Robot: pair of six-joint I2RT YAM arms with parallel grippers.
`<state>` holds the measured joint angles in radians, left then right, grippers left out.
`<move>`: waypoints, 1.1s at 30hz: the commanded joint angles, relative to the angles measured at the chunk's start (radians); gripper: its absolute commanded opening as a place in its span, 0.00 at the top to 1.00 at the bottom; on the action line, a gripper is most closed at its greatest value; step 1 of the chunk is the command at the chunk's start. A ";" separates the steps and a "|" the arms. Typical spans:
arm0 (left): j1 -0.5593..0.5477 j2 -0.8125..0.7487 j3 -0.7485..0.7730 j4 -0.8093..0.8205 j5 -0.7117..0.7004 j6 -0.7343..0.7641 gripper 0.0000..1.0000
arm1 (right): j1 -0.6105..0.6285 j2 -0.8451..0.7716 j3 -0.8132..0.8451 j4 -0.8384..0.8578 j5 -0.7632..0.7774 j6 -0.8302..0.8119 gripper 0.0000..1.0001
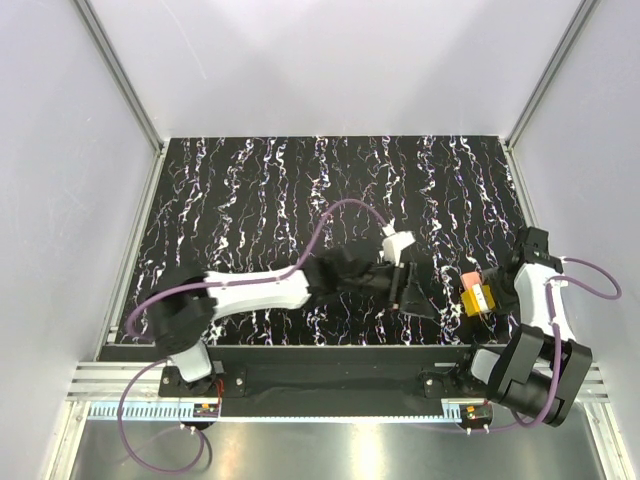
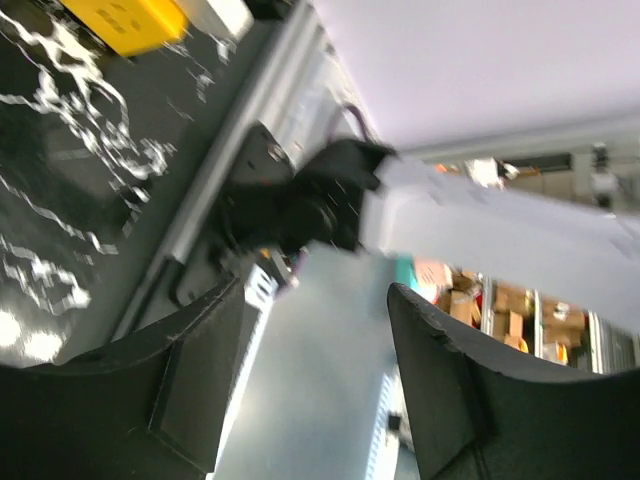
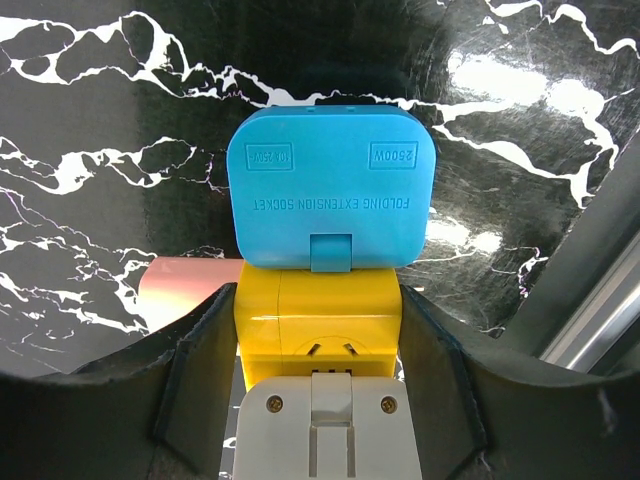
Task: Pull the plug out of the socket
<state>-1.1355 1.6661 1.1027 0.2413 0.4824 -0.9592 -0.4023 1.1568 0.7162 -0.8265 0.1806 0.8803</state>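
Note:
In the right wrist view a yellow socket cube sits between my right gripper's fingers. A blue folding extension socket is joined to its far end and a white plug piece to its near end. My right gripper is shut on the yellow cube; it also shows in the top view at the table's right front. My left gripper is open and empty, just left of the cube. In the left wrist view the left gripper faces the table's front edge, with the yellow cube at top left.
A pink piece is joined to the cube above the black marbled table. A metal rail runs along the front edge. Part of the right arm shows in the left wrist view. White walls enclose the table.

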 commanded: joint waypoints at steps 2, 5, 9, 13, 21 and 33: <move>-0.035 0.142 0.163 0.070 -0.143 -0.010 0.35 | 0.010 0.037 -0.001 -0.007 0.046 0.006 0.95; -0.055 0.240 0.244 0.064 -0.195 -0.023 0.35 | 0.010 0.044 -0.006 0.004 0.039 0.013 0.95; -0.061 0.319 0.307 0.113 -0.225 -0.033 0.46 | 0.011 0.061 -0.026 0.026 0.058 0.008 1.00; -0.056 0.366 0.332 0.154 -0.206 0.017 0.49 | 0.011 0.112 0.006 0.035 0.079 -0.038 1.00; -0.018 0.387 0.320 0.159 -0.083 0.135 0.43 | 0.022 0.069 0.011 0.027 0.048 -0.031 1.00; 0.055 0.225 0.094 0.155 -0.031 0.139 0.33 | 0.213 -0.029 0.006 -0.125 0.057 0.318 0.99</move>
<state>-1.1095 1.9747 1.2263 0.3439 0.3988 -0.8375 -0.2173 1.1629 0.7231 -0.8837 0.2226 1.0386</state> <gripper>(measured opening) 0.653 0.656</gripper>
